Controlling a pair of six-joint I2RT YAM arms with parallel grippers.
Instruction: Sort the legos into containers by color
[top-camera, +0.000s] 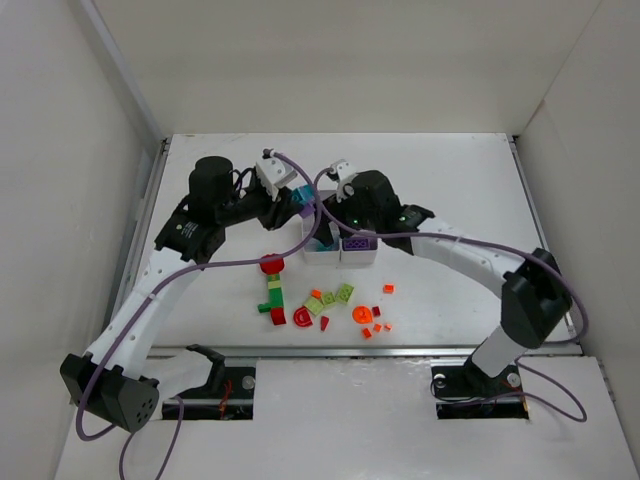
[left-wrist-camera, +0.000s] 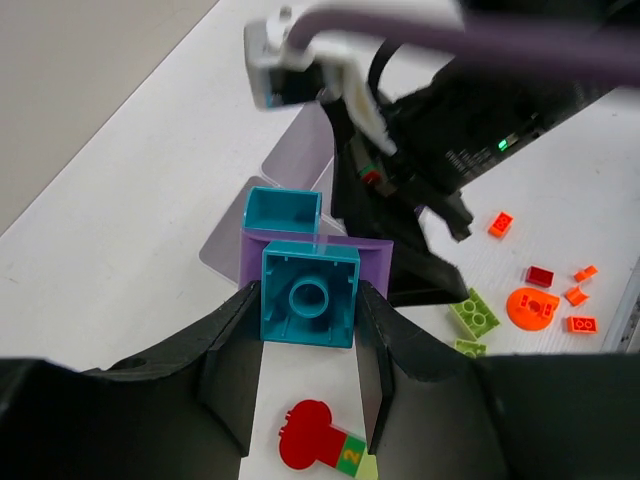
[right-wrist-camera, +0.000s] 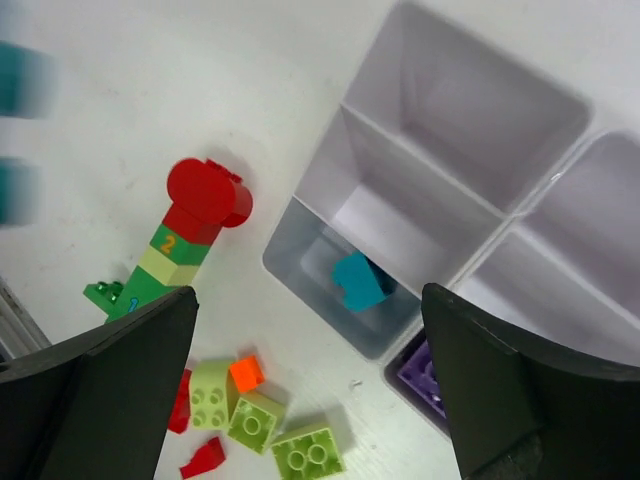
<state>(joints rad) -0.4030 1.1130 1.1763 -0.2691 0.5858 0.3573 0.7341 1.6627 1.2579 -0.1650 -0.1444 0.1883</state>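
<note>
We see a white tabletop with both arms reaching in toward the containers, a white organiser near the middle.

The left tool hangs just left of the containers' far end, clenched on a teal brick that sits squarely between its fingers. A purple piece and a second teal piece sit right behind that brick. We can't tell if they are joined to it.

The right tool is above the containers, released, with its fingers spread wide and nothing between them.

In the containers, a teal piece lies in an end compartment on the side facing the loose legos. A purple piece lies in the compartment beside it. The other compartments that show in the right wrist view look bare.

A brick stack with a red round top lies flat on the tabletop, just off the containers' near-left corner.

The loose legos lie on the near side of the containers, apart from them:
- lime bricks
- an orange disc
- small red bits
- small orange bits
</note>
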